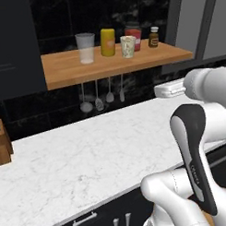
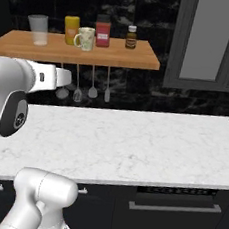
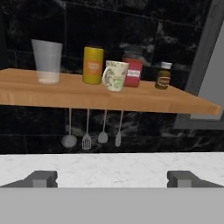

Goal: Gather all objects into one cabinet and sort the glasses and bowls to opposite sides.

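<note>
Hand view: cream cup (image 3: 116, 75) on shelf (image 3: 131, 98), well beyond wide-spread tool (image 3: 111, 178).

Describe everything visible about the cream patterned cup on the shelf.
The cream cup is a small, glossy, ceramic-looking vessel with a faint floral pattern and a handle on its left side in the hand view. It stands upright on the wooden shelf, in front of the yellow jar and red jar, nothing gripping it.
</note>
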Tool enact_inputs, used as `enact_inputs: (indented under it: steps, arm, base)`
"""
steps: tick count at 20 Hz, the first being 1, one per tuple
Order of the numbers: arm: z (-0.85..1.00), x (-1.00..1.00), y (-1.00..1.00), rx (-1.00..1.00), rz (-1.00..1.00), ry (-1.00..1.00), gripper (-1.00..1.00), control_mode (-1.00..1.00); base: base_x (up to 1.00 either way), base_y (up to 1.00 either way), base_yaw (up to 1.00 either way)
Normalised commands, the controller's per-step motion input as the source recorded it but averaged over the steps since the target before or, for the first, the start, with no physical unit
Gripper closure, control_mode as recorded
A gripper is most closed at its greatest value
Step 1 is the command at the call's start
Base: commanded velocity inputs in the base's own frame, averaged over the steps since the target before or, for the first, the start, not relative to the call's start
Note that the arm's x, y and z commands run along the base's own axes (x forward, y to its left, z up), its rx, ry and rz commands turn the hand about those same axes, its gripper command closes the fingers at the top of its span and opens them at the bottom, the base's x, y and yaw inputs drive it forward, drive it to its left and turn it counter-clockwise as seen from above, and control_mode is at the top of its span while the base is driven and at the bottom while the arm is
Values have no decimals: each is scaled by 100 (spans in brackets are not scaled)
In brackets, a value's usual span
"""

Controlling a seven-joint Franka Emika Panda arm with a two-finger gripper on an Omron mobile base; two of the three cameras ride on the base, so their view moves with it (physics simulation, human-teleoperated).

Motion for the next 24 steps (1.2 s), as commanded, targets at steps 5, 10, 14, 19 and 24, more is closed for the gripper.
enact_inputs:
  steps: [5, 10, 14, 19, 24]
  arm:
    - [0, 0, 0, 0, 0, 0, -100, 100]
    - [4, -6, 0, 0, -5, -2, -100, -100]
    - [52, -48, 2, 1, -10, -14, -100, -100]
    - [84, -32, 4, 6, -3, -7, -100, -100]
    - [81, 5, 26, 0, 0, 4, -100, -100]
  base:
    - [23, 15, 0]
    - [6, 19, -1]
    - [0, 0, 0]
    - [0, 0, 0]
    - [0, 0, 0]
